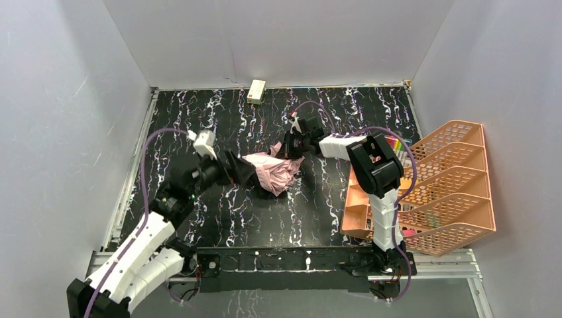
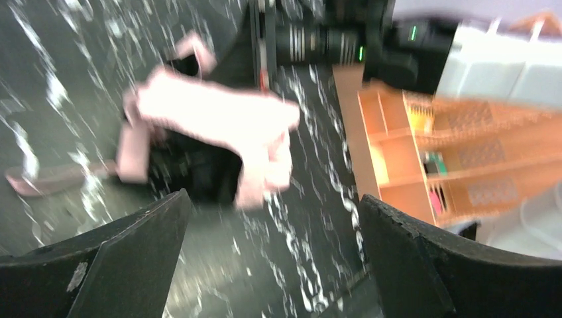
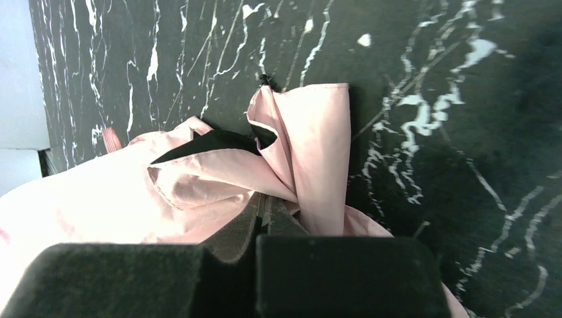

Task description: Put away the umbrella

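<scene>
The umbrella [image 1: 273, 172] lies crumpled in the middle of the black marbled table, pale pink fabric with black showing inside. My right gripper [image 1: 292, 147] is at its far right side; in the right wrist view its jaws [image 3: 265, 209] are closed, pinching a fold of the pink fabric [image 3: 219, 182]. My left gripper [image 1: 240, 169] is well above the umbrella's left end. In the blurred left wrist view it [image 2: 273, 199] is wide open and empty, with the umbrella [image 2: 212, 122] ahead of the fingertips and a pink handle-like part [image 2: 46, 179] at the left.
An orange mesh organiser rack [image 1: 441, 189] stands at the table's right edge, also seen in the left wrist view [image 2: 464, 152]. A small cream box [image 1: 256, 91] lies by the back wall. White walls enclose the table on three sides.
</scene>
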`<state>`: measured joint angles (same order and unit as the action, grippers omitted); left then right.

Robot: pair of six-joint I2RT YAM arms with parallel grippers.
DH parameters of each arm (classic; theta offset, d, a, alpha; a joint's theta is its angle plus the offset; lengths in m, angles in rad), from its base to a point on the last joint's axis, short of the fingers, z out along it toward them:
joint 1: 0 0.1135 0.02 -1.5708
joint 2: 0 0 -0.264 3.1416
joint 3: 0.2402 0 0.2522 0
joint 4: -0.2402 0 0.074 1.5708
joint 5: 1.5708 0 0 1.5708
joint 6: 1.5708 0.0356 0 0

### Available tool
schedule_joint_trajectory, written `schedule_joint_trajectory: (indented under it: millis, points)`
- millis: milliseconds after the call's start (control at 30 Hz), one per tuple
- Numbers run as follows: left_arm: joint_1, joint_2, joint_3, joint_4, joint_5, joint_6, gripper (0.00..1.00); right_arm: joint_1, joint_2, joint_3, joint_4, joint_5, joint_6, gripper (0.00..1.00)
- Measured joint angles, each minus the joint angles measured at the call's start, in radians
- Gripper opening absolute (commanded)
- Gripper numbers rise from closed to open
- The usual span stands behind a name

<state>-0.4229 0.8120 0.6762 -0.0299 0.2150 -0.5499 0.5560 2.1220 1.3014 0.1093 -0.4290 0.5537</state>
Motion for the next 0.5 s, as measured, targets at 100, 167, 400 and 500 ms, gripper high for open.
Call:
schedule_joint_trajectory:
  millis: [100,167,400,500]
  points:
    - [-0.109,-0.084,-0.121,-0.019,-0.027,-0.063,0.98,-0.018,-0.001,-0.003,0.005,0.002,0.016,0.0]
    - [-0.2,-0.1,-0.172,-0.03,-0.069,-0.093,0.98,-0.023,-0.001,-0.003,0.005,0.003,0.019,0.0]
    - [-0.29,0.018,-0.212,0.106,-0.146,-0.119,0.91,-0.024,-0.001,-0.003,0.005,0.002,0.019,0.0]
    - [-0.291,0.084,-0.201,0.13,-0.206,-0.099,0.89,-0.024,-0.001,-0.003,0.005,0.001,0.019,0.0]
